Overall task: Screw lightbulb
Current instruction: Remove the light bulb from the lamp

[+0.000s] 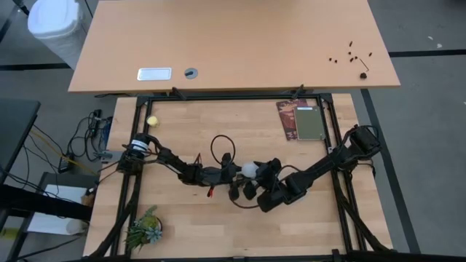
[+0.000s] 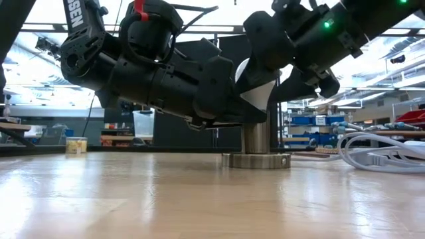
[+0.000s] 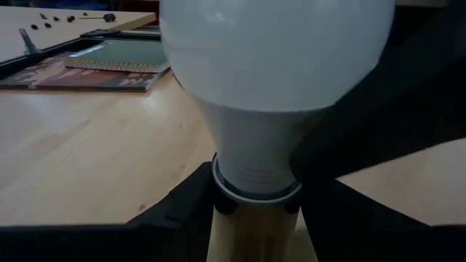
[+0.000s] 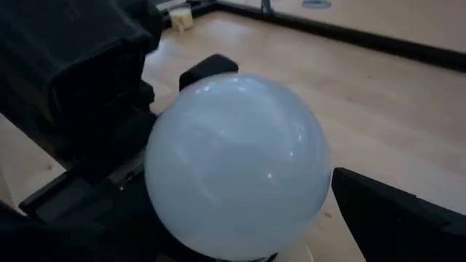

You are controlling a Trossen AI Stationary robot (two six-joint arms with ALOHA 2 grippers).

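The lightbulb [image 1: 250, 170] stands upright in its socket [image 2: 256, 159] mid-worktop, left claw [image 3: 255, 200] clamping the socket, right claw [image 4: 240, 240] straddling the globe, grip unclear.

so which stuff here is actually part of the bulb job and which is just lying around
In the job:
- lightbulb
- metal socket stand under it
- left tool, at the bulb's base
- right tool, around the bulb

Lying about:
- notebook
- small plant
- yellow block
- white cord
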